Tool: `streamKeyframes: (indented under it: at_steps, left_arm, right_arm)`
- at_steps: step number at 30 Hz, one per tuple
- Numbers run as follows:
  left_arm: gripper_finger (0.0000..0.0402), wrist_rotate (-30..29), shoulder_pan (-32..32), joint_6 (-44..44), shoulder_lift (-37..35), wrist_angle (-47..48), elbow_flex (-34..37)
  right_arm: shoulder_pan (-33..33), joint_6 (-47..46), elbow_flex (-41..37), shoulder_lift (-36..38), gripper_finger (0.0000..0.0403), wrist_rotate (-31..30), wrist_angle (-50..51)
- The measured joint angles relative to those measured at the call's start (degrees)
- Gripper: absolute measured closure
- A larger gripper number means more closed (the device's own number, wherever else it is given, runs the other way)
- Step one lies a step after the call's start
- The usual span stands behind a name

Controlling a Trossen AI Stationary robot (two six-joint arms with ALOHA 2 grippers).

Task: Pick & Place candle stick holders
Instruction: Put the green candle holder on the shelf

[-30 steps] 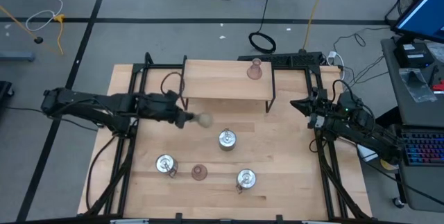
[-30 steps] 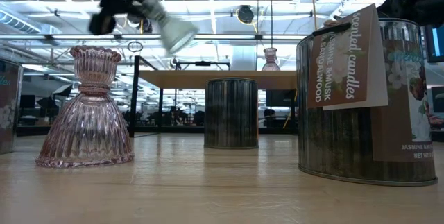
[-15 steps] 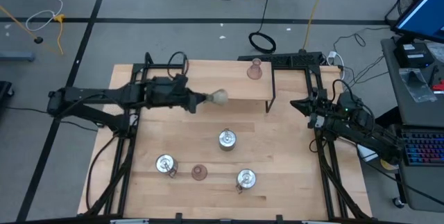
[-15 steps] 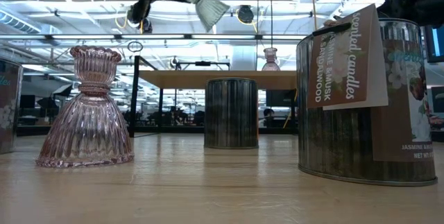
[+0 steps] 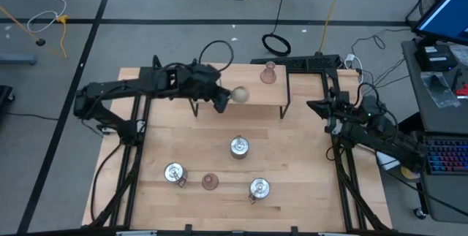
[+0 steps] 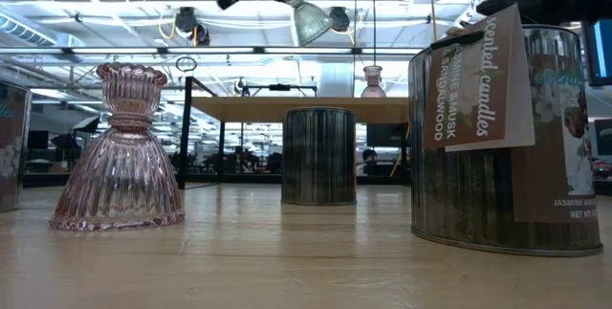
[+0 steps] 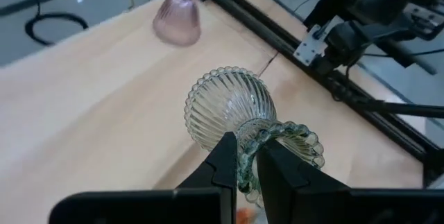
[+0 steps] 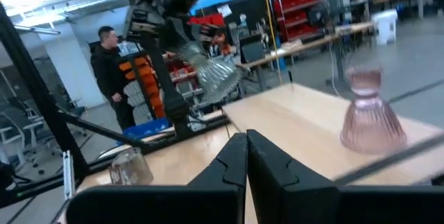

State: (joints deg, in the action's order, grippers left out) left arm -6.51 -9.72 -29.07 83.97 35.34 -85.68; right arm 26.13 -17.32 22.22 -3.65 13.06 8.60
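Aloft, left gripper (image 7: 248, 172) clamps the ribbed olive-green glass holder (image 7: 232, 109) – bell-shaped, tilted

Wooden table (image 5: 307, 163) and raised shelf (image 5: 219, 75)

We see three silver candle tins and a pink glass holder (image 5: 210, 182) on the table; another pink holder (image 5: 268, 74) stands on the shelf.

You have six things in all: three shiny silver candle tins on the worktop (image 5: 307, 155), at (image 5: 239, 147), (image 5: 174, 173) and (image 5: 259, 188) (all toward the near edge), two pinkish glass candle stick holders, at (image 5: 210, 182) and on the raised shelf (image 5: 212, 75) at (image 5: 268, 74), and one pale greenish glass one (image 5: 238, 96) held in the air.
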Motion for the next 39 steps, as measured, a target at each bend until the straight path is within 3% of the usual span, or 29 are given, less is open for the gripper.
streamKeyframes:
  at_steps: [10, 19, 28, 39]
  left_arm:
    - [0.0369, 6.26, -2.8, 4.96, 5.71, 0.03, -7.97]
    - [0.0369, 6.67, -5.13, 7.09, 9.27, 0.21, -12.15]
    - [0.0369, 7.5, -7.91, 8.45, 14.49, 0.87, -15.59]
    - [0.0369, 3.72, -8.67, 10.59, 16.23, 0.2, -15.82]
  right_arm:
    - [0.0, 1.09, 0.0, -17.72, 0.0403, 8.09, -20.43]
    - [0.0, 1.94, 0.14, -29.94, 0.0403, 9.75, -36.69]
    - [0.0, 7.2, 5.26, -35.1, 0.0403, 9.36, -34.28]
    - [0.0, 18.19, 23.83, -45.23, 0.0403, 1.97, -10.84]
